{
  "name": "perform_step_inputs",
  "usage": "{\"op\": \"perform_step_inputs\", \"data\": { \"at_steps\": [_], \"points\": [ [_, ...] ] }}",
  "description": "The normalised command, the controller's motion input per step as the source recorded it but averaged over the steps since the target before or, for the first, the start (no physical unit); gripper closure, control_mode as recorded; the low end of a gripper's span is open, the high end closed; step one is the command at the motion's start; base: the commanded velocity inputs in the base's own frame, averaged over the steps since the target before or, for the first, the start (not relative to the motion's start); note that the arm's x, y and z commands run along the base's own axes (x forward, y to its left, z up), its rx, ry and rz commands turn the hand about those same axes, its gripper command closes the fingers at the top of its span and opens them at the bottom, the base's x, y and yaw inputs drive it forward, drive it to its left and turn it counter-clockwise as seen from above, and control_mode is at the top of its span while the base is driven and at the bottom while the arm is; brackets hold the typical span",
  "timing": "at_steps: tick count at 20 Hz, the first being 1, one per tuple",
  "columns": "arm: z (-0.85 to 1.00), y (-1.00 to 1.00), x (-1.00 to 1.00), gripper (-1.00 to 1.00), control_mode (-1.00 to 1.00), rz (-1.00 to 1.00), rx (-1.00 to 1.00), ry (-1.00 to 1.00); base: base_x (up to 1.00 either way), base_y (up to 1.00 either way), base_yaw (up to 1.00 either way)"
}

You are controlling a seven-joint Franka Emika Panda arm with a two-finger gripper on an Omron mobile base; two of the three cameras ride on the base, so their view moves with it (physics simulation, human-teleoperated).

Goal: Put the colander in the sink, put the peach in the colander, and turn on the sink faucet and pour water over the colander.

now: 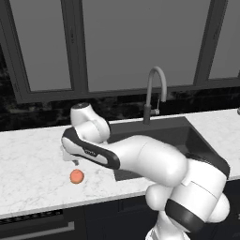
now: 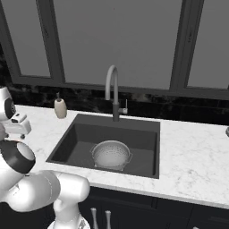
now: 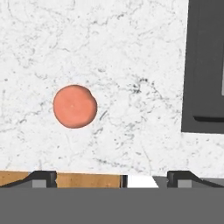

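On the countertop (image 1: 33,159) left of the sink (image 2: 147,154), the peach (image 1: 77,176) lies free. The pincer (image 3: 111,178) hangs above it, spread wide, holding nothing. The colander (image 2: 111,154) sits in the sink.

Clearly a home kitchen, rendered rather than real. Long white marble-patterned countertop (image 2: 192,156) running wall to wall, with a large dark grey rectangular recessed sink (image 2: 145,134) set into it. Behind that, a tall grey gooseneck faucet (image 2: 114,91) with a small side lever. Beside the basin, a beige soap dispenser bottle (image 2: 60,108). Down in the basin, a round silvery-grey perforated metal colander (image 2: 111,154). Above, big dark-framed windows with grey panes (image 2: 116,40) over a black stone backsplash (image 2: 197,112). Below, dark cabinet fronts (image 1: 42,227).
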Motion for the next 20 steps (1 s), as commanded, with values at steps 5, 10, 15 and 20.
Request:
{"op": "perform_step_inputs", "data": {
  "at_steps": [5,10,15,20],
  "points": [
    [-0.14,0.19,0.16,-1.0,-1.0,0.0,0.0,0.0,0.0,0.0,0.0],
    [-0.14,0.26,0.09,-1.0,-1.0,0.0,0.0,0.0,0.0,0.0,0.0],
    [-0.28,0.2,0.17,-1.0,-1.0,0.0,0.0,0.0,0.0,0.0,0.0],
    [-0.26,0.09,0.17,-1.0,-1.0,0.0,0.0,0.0,0.0,0.0,0.0]
  ]
}}
